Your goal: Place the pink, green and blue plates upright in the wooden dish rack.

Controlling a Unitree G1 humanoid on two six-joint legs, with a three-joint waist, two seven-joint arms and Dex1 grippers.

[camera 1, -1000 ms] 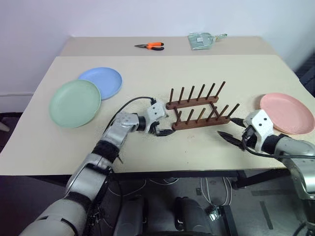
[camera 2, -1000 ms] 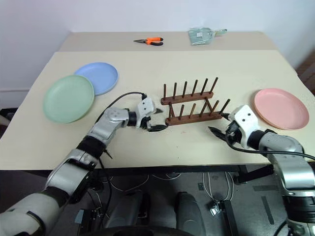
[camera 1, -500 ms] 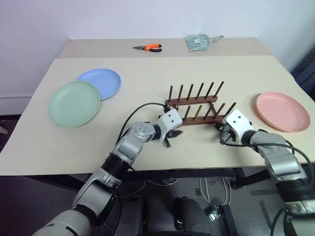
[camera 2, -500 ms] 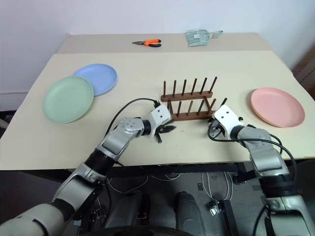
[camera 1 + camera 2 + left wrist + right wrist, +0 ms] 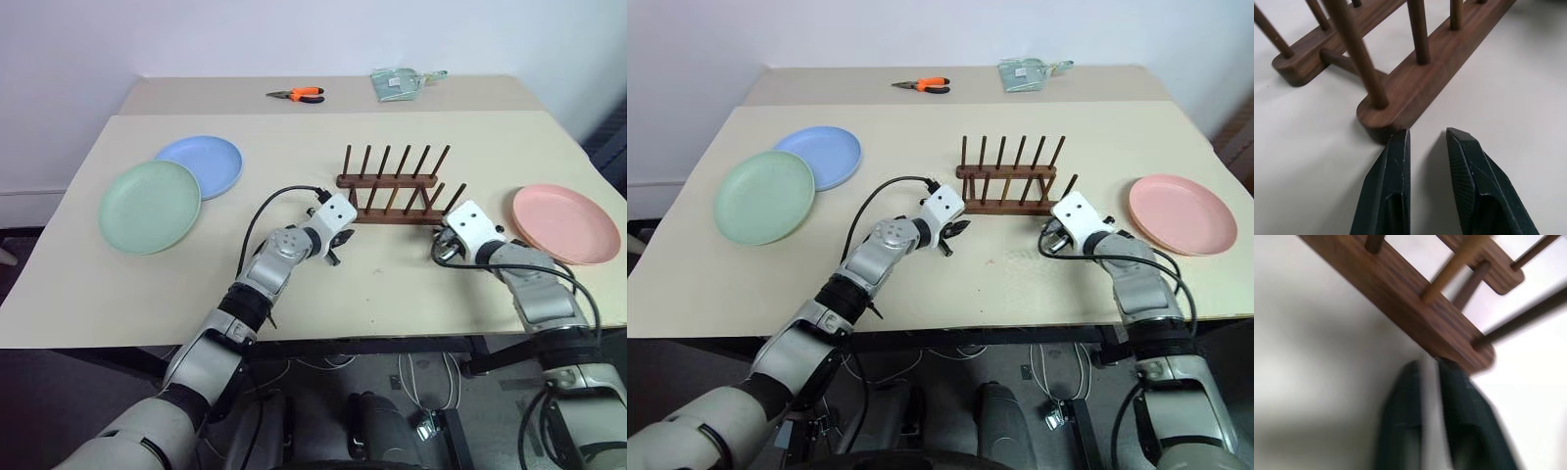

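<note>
Both black two-fingered grippers, left and right, stand narrowly parted, empty, at opposite ends of the dark wooden pegged dish rack.

Both arms are silver-grey metal with black joint bands. Behind each claw sits a boxy white wrist housing marked with small dark dots, and a black cable loops from it back along the forearm. The left gripper has two matte black fingers – wedge-shaped, finely textured.
</note>
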